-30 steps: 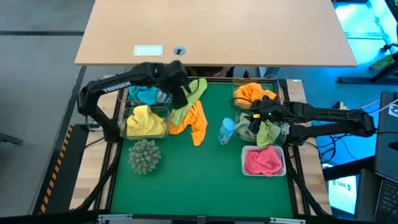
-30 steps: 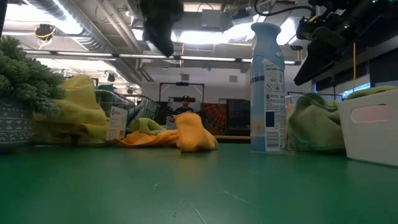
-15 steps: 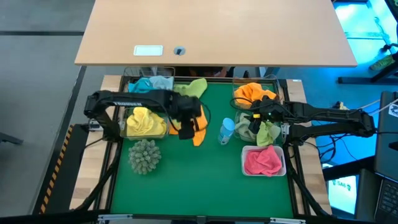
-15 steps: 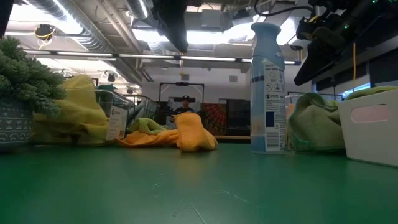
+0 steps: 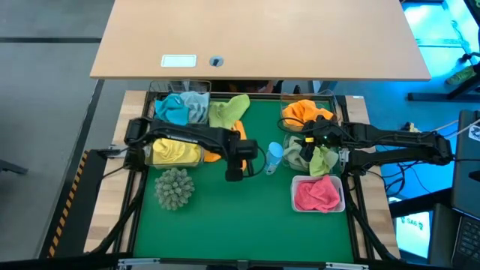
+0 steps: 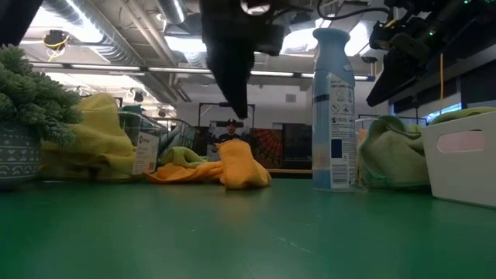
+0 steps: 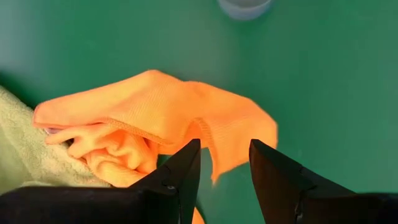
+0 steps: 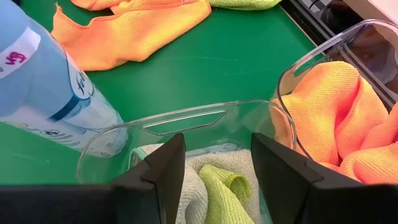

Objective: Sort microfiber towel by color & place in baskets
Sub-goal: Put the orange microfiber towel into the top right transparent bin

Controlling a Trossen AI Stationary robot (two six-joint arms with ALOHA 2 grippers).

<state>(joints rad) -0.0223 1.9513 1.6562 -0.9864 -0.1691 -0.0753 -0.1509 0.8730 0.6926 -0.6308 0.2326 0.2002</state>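
An orange towel (image 7: 161,118) lies crumpled on the green table, one edge against a light green towel (image 5: 229,111). My left gripper (image 7: 222,168) hangs open above the orange towel's near end, pointing down and clear of it (image 6: 232,74). My right gripper (image 8: 217,165) waits open over the clear basket of green towels (image 5: 311,159). Other baskets hold blue towels (image 5: 180,109), yellow towels (image 5: 174,148), orange towels (image 5: 306,112) and, in the white one, pink towels (image 5: 317,193).
A light-blue spray bottle (image 5: 274,157) stands upright just right of my left gripper, between it and the green-towel basket. A spiky grey-green ball (image 5: 174,187) sits near the yellow basket. Open green table (image 5: 240,225) lies toward the near edge.
My left gripper has travelled from beside the far-left baskets toward the near edge and a little to the right. It now sits over the orange towel and shows lower in the low view. The towels have not moved.
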